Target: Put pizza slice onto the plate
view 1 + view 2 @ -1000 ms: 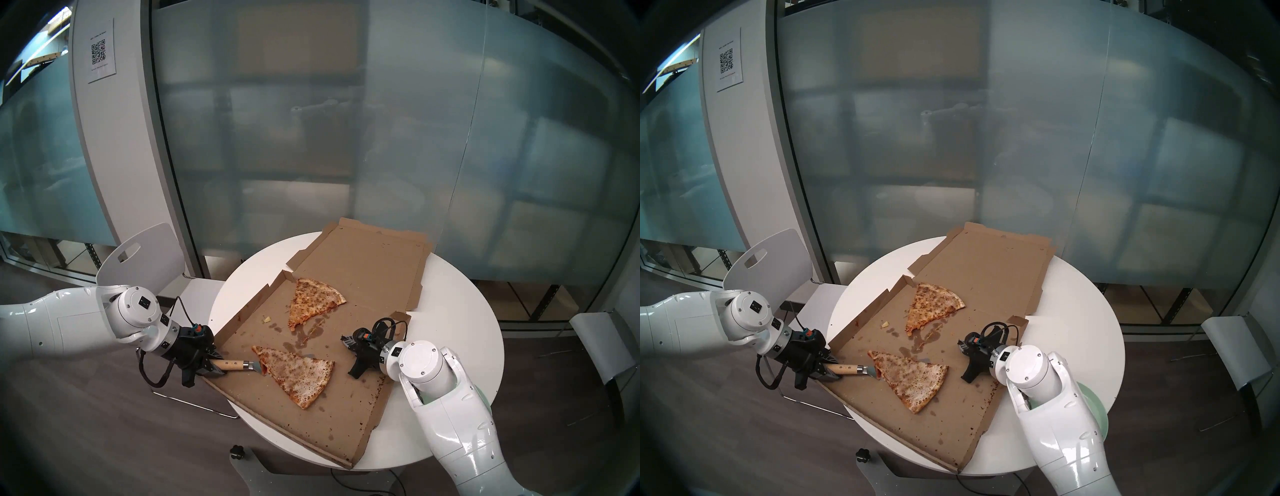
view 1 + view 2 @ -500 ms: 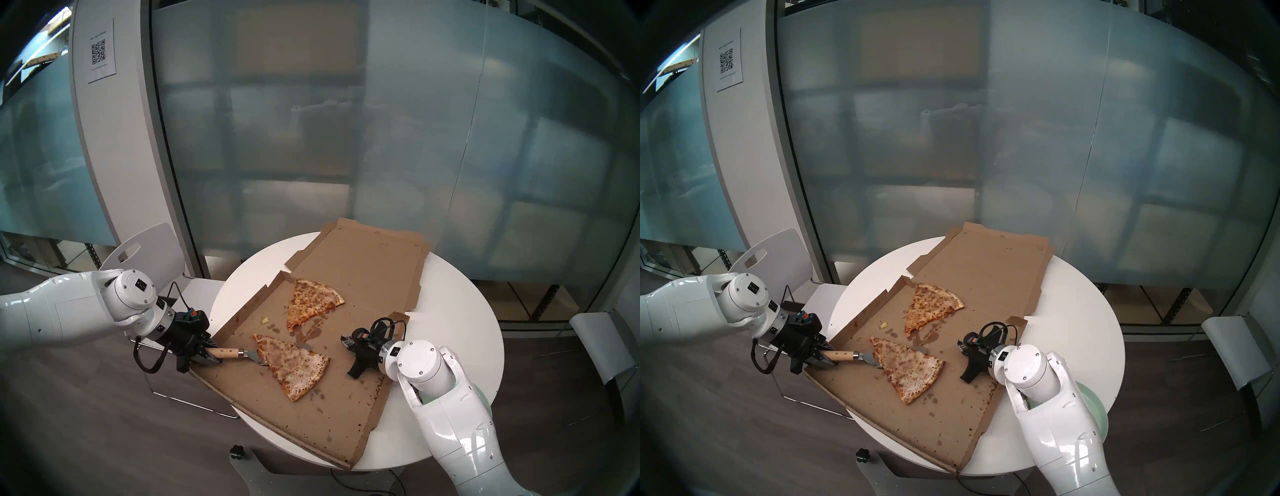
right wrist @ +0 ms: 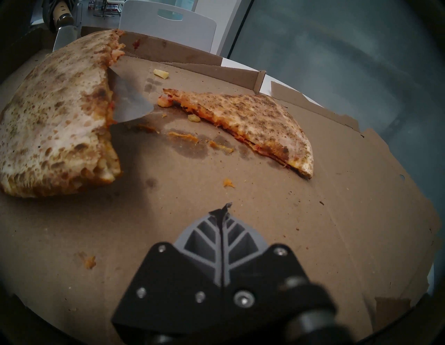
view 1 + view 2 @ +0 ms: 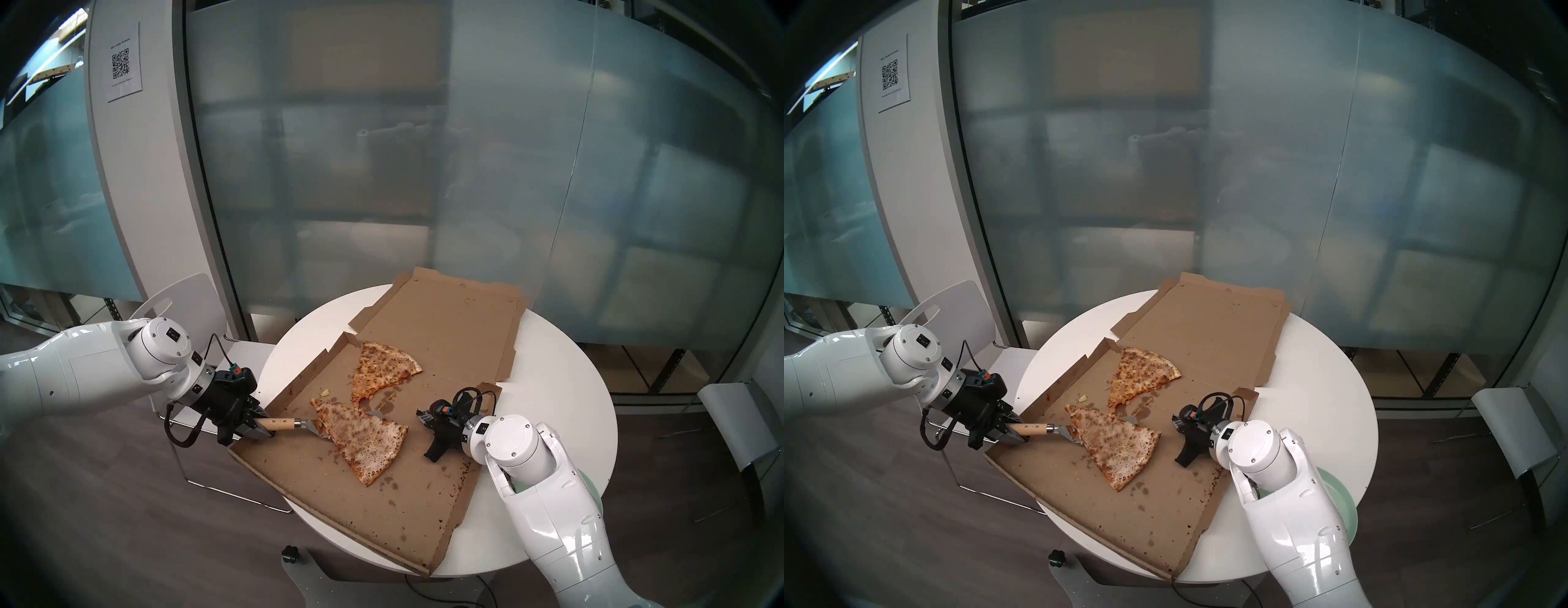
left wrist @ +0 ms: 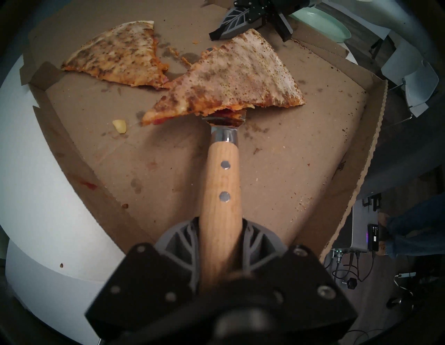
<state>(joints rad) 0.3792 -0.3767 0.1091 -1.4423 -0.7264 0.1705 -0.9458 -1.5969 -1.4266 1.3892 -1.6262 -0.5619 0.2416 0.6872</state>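
The pizza slice (image 4: 365,441) (image 4: 1119,446) (image 5: 236,79) (image 3: 55,120) is long, pale and brown-speckled. It lies across the metal blade of a wooden-handled server (image 4: 278,423) (image 5: 221,192) in the open box, with its side edge raised off the cardboard. My left gripper (image 4: 259,429) (image 5: 220,231) is shut on the server's handle at the box's left edge. My right gripper (image 4: 421,415) (image 4: 1176,422) (image 3: 224,209) is shut and empty, just right of the slice's crust. The mint-green plate (image 4: 1339,501) (image 5: 334,29) lies on the table, mostly hidden behind my right arm.
A second, more orange slice (image 4: 384,375) (image 3: 252,120) lies further back in the brown pizza box (image 4: 382,509), which overhangs the round white table (image 4: 564,403). Crumbs and grease spots dot the cardboard. White chairs stand at the left (image 4: 182,314) and right (image 4: 738,420).
My left gripper has risen with the server, carrying the slice toward the far slice. The box's near-left corner shifted leftward. The right gripper barely moved.
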